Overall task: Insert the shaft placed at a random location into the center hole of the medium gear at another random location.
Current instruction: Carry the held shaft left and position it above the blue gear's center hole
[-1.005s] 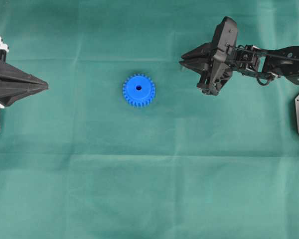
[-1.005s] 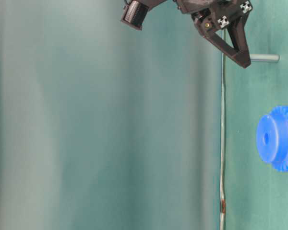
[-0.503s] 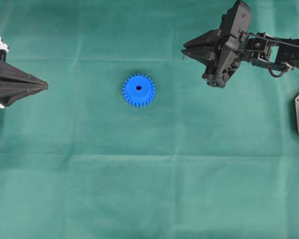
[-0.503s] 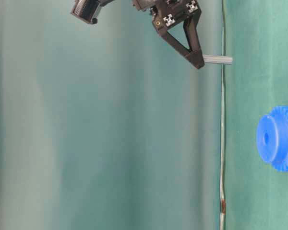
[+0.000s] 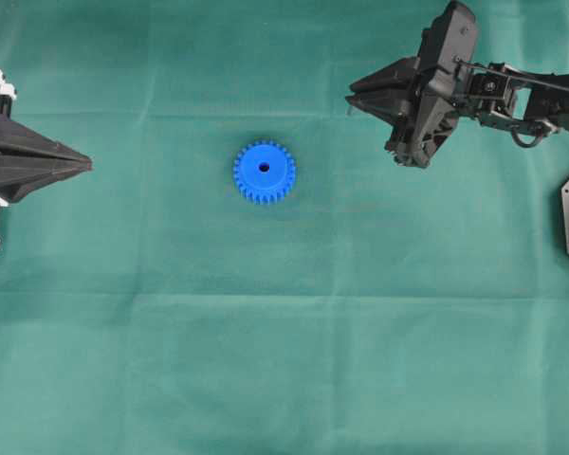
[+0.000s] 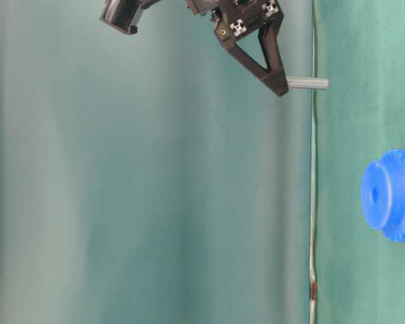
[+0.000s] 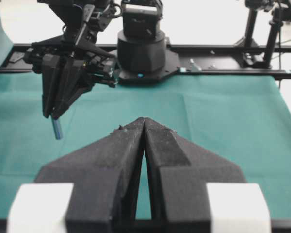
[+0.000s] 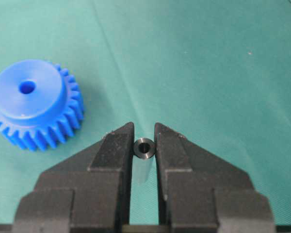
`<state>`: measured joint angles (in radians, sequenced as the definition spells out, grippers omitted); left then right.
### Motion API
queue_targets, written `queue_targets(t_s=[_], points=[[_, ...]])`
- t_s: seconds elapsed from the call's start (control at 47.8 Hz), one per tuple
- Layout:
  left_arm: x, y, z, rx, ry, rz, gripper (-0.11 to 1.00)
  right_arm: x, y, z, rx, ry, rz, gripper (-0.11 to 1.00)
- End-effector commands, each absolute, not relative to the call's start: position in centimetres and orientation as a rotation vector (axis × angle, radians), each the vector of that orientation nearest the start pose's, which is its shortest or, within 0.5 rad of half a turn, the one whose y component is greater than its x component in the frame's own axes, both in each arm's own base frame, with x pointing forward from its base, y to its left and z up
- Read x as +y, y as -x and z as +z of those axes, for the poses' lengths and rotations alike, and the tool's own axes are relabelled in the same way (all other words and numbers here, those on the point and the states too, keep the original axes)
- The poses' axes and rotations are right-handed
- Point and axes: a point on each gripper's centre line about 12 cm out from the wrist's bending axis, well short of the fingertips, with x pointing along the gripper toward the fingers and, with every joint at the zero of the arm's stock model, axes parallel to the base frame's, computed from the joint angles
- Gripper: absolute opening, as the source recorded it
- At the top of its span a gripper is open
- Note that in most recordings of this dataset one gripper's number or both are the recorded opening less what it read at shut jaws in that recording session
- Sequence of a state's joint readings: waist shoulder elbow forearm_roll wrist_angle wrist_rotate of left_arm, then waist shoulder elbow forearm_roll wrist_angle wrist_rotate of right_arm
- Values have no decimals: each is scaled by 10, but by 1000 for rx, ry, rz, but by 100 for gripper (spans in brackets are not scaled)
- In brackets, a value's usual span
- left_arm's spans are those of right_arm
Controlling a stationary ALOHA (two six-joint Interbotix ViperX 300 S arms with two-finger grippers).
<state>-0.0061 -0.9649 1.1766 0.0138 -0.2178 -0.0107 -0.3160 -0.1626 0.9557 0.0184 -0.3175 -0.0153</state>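
Right claw [image 8: 144, 138] clenched on the shaft [image 8: 144, 148], long axis pointing down. Medium gear [image 8: 34, 104] at ten o'clock, center hole [image 8: 26, 87] facing up; nearer than the left claw [image 7: 144, 127], pressed closed.

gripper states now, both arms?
Left gripper: shut, holding nothing.
Right gripper: shut on the shaft, held clear of the cloth, off to one side of the medium gear.

Green cloth-covered table [image 5: 294, 322]; blue medium gear [image 5: 264, 172] lying flat on it, center hole [image 5: 264, 167] up.
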Motion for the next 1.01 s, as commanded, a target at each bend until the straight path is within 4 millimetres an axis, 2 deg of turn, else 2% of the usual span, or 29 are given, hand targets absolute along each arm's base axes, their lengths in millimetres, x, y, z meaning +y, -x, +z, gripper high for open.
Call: queue_targets(t_s=[0.0, 0.188, 0.67, 0.984], points=[[-2, -201, 294, -32, -3, -11, 0, -97, -319, 176, 439, -65, -295, 13], [-2, -201, 294, -32, -1, -11, 0, -87, -339, 178, 432, -67, -256, 13], [-2, -201, 293, -28, -1, -11, 0, -61, -404, 184, 410, -52, -161, 13], [-2, -201, 292, -18, 0, -9, 0, -60, -424, 182, 417, -51, -152, 13]])
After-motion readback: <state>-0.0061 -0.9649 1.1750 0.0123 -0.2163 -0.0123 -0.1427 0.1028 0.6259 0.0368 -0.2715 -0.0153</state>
